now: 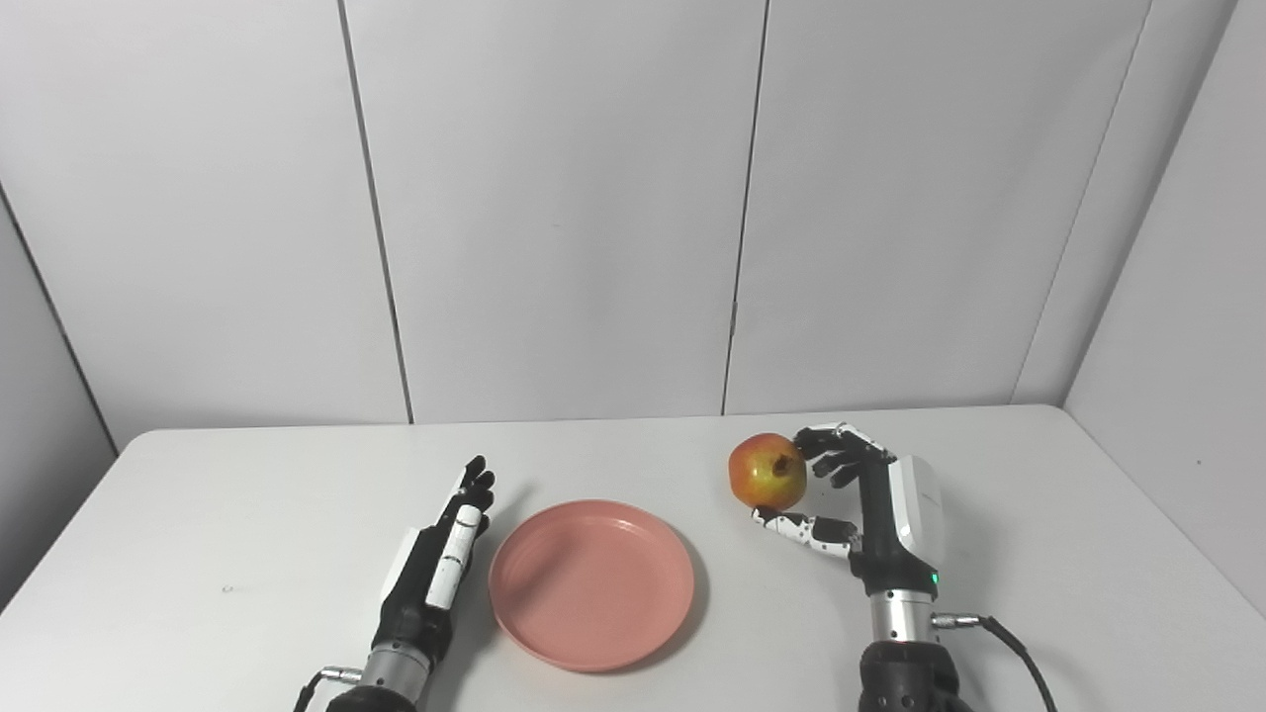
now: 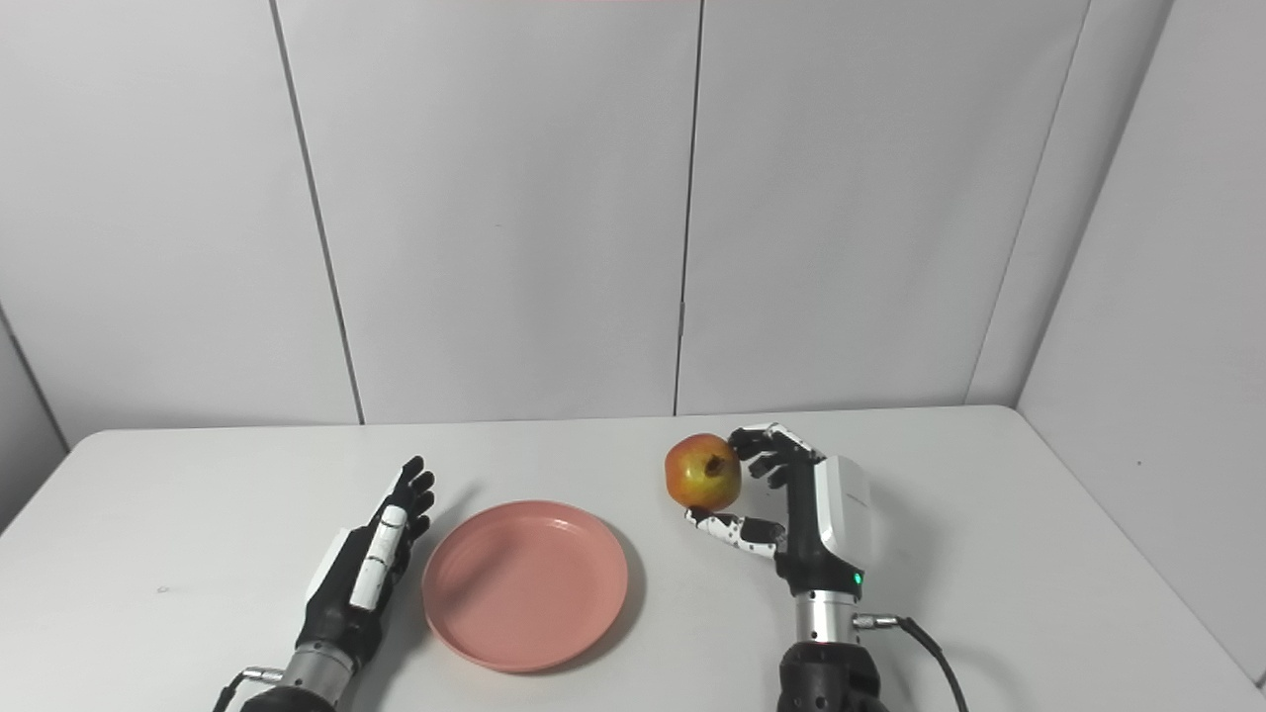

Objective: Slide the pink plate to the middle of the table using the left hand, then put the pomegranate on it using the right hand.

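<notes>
The pink plate (image 1: 591, 583) lies flat near the table's front middle. My left hand (image 1: 440, 564) rests just left of the plate's rim, fingers straight and apart, holding nothing. The pomegranate (image 1: 768, 472), red with yellow patches, is to the right of the plate and beyond it. My right hand (image 1: 870, 504) is closed around it, fingers curled over its right side and thumb under its front. The fruit is held up off the table.
The white table (image 1: 247, 514) ends at grey wall panels behind and at a side wall on the right. A black cable (image 1: 1019, 658) runs from the right wrist toward the front edge.
</notes>
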`<move>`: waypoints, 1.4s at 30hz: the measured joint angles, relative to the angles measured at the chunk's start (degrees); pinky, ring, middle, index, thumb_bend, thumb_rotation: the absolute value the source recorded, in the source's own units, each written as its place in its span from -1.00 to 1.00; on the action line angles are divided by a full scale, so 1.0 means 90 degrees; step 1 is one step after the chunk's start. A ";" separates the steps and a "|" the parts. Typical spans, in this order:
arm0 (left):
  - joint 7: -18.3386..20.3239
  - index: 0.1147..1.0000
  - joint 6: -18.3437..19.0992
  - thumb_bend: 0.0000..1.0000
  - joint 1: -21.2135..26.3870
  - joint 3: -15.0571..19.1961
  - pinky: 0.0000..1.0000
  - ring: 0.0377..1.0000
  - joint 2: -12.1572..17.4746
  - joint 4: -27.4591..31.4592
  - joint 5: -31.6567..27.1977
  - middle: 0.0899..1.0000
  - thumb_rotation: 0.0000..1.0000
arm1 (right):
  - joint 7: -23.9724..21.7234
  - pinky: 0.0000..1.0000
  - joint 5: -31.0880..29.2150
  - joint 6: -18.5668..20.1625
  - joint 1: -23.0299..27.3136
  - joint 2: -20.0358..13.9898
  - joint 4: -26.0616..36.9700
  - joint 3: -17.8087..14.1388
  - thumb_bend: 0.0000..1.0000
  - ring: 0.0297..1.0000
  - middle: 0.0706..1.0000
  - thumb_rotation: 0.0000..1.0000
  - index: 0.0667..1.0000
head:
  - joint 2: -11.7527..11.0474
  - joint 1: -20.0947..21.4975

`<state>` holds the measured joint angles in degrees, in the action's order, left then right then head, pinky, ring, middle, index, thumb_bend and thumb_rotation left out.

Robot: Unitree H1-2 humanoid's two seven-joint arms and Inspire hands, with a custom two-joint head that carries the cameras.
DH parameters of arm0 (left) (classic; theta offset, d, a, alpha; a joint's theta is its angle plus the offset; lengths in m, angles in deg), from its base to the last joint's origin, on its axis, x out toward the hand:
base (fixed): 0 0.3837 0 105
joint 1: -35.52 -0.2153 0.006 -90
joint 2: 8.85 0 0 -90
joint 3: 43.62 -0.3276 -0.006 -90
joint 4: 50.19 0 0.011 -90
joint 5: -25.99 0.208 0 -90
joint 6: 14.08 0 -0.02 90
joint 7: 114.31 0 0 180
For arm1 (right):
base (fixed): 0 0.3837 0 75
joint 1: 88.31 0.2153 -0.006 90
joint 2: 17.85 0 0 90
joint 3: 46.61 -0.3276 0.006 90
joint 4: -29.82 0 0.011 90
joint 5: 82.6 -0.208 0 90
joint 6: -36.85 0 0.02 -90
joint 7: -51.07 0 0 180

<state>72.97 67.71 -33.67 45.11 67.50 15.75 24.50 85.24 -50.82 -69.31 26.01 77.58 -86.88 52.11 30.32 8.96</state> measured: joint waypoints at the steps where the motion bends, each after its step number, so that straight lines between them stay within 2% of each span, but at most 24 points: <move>1: 0.0001 0.97 0.0000 0.11 0.0001 0.0000 1.00 1.00 -0.0002 -0.0001 0.0000 0.99 1.00 | -0.0009 -0.17 0.0002 -0.0016 -0.0003 0.0001 0.0002 0.0015 0.04 -0.07 -0.17 -1.00 -0.02 | 0.0000 0.0000; 15: -0.0049 0.97 -0.0002 0.13 0.0026 -0.0012 0.98 0.98 -0.0023 -0.0045 0.0063 0.99 1.00 | -0.0193 -0.27 0.0143 -0.0043 -0.0126 0.0227 0.0356 0.0164 0.04 -0.18 -0.20 -1.00 0.00 | -0.0020 -0.0117; 19: -0.0032 1.00 -0.0020 0.09 0.0040 -0.0012 1.00 1.00 -0.0028 -0.0078 0.0059 1.00 1.00 | -0.0261 -0.15 0.0200 -0.0044 -0.0126 0.0271 0.0362 0.0270 0.04 -0.09 -0.16 -1.00 -0.02 | -0.0020 -0.0137; 27: -0.0001 1.00 -0.0189 0.11 0.0069 -0.0030 1.00 1.00 -0.0038 -0.0136 0.0047 1.00 1.00 | -0.0504 -0.16 0.0211 -0.0054 -0.0126 0.0462 0.0357 0.0481 0.04 -0.12 -0.18 -1.00 -0.01 | -0.0010 -0.0156; 34: -0.0033 1.00 -0.0184 0.12 0.0066 -0.0031 1.00 1.00 -0.0043 -0.0127 0.0052 1.00 1.00 | -0.0526 -0.15 0.0370 -0.0086 -0.0108 0.0565 0.0164 0.0685 0.04 -0.12 -0.19 -1.00 -0.01 | 0.0000 -0.0166; 38: -0.0038 1.00 -0.0163 0.11 0.0065 -0.0051 1.00 1.00 -0.0044 -0.0118 0.0066 1.00 1.00 | -0.0494 -0.17 0.0480 -0.0261 0.0041 0.0613 -0.0035 0.0790 0.04 -0.15 -0.20 -1.00 0.00 | -0.0010 -0.0176; 42: -0.0041 1.00 -0.0151 0.11 0.0065 -0.0073 1.00 1.00 -0.0048 -0.0108 0.0069 1.00 1.00 | -0.0501 -0.11 0.0596 -0.0306 0.0139 0.0647 -0.0186 0.0871 0.04 -0.07 -0.16 -1.00 -0.02 | 0.0000 -0.0215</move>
<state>72.60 66.35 -33.08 44.45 67.07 14.78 25.12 80.73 -45.46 -72.07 27.26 83.41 -88.55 59.95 30.32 7.03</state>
